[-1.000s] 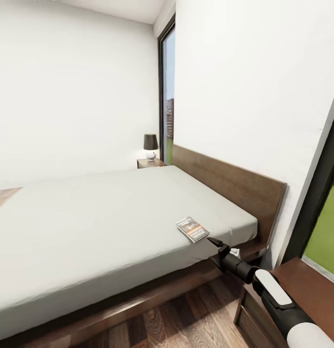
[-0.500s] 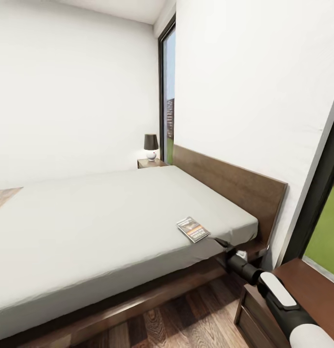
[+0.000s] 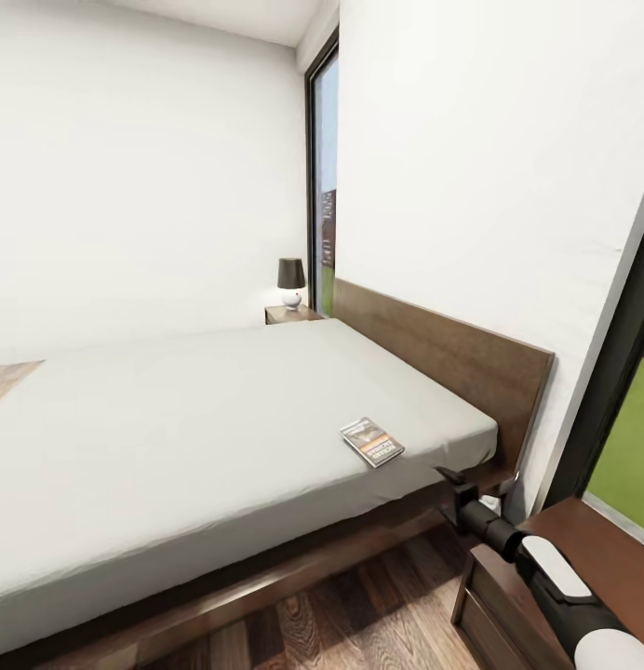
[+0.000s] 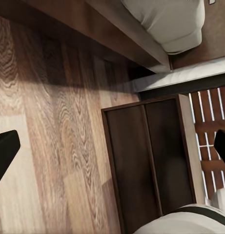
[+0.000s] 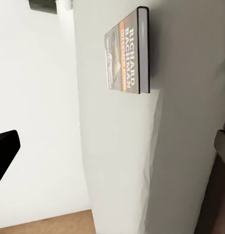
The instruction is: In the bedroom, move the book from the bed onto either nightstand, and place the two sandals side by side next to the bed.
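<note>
The book (image 3: 371, 441), pale grey with an orange band, lies flat on the bed's mattress (image 3: 201, 419) near the headboard-side corner. In the right wrist view the book (image 5: 129, 53) sits ahead of my right gripper (image 5: 112, 151), whose black fingertips (image 5: 4, 148) stand wide apart with nothing between them. From the head view my right gripper (image 3: 449, 477) hangs just off the mattress edge, a little right of and below the book. My left gripper (image 4: 112, 148) is open over the near nightstand (image 4: 151, 161) and the floor. The sandals are out of view.
The near nightstand (image 3: 597, 549) stands at the lower right under a window. A far nightstand (image 3: 289, 314) with a dark-shaded lamp (image 3: 290, 281) sits beyond the bed. The headboard (image 3: 443, 358) runs along the right wall. Wood-plank floor (image 3: 359, 614) lies beside the bed.
My right arm has drawn back down and to the right, away from the book and off the mattress edge. The book has stayed in place.
</note>
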